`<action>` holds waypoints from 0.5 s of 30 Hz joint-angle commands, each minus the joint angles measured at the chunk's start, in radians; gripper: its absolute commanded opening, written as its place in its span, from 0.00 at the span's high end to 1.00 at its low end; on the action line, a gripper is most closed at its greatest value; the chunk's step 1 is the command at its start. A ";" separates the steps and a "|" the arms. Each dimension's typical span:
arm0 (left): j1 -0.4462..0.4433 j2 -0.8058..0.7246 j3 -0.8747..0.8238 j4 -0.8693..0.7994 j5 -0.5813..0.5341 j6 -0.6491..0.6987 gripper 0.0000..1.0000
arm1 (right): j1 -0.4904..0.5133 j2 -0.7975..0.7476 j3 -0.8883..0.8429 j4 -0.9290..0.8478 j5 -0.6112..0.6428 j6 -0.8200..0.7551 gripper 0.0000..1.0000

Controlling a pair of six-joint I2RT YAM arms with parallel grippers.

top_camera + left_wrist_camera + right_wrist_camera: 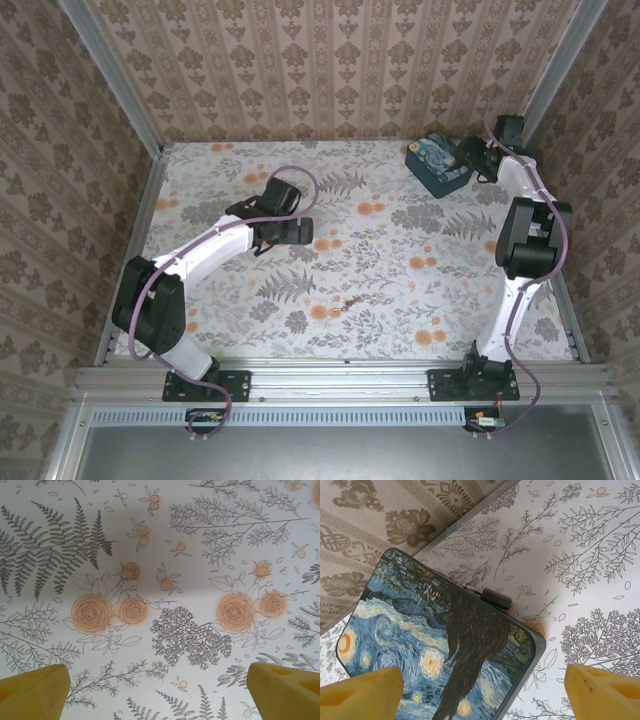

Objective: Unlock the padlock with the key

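A dark blue box (437, 163) with a swirling night-sky print (440, 655) lies at the back right of the table. The padlock (496, 599) is a small dark body hooked to the box's side edge. My right gripper (482, 674) hovers over the box's near corner, jaws wide apart: one yellow finger (362, 695) is over the printed face, the other over bare tabletop. The key (352, 301) is a tiny reddish-brown sliver on the tabletop near the middle front. My left gripper (300, 231) hangs open above the flowered tabletop, left of centre, with nothing between its yellow fingertips (35, 690).
The patterned back wall (395, 525) and its metal edge rail run close behind the box. The right side wall (600, 150) stands close to the right arm. Flower and fern prints cover the tabletop (400, 230).
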 commanded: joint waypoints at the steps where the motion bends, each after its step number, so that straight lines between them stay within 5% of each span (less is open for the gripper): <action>1: -0.005 0.003 0.049 -0.031 0.016 0.031 0.00 | 0.011 0.078 0.099 -0.122 -0.010 0.042 0.19; 15: -0.004 -0.023 0.089 -0.025 0.063 0.130 0.00 | 0.053 0.276 0.472 -0.379 0.148 0.212 0.17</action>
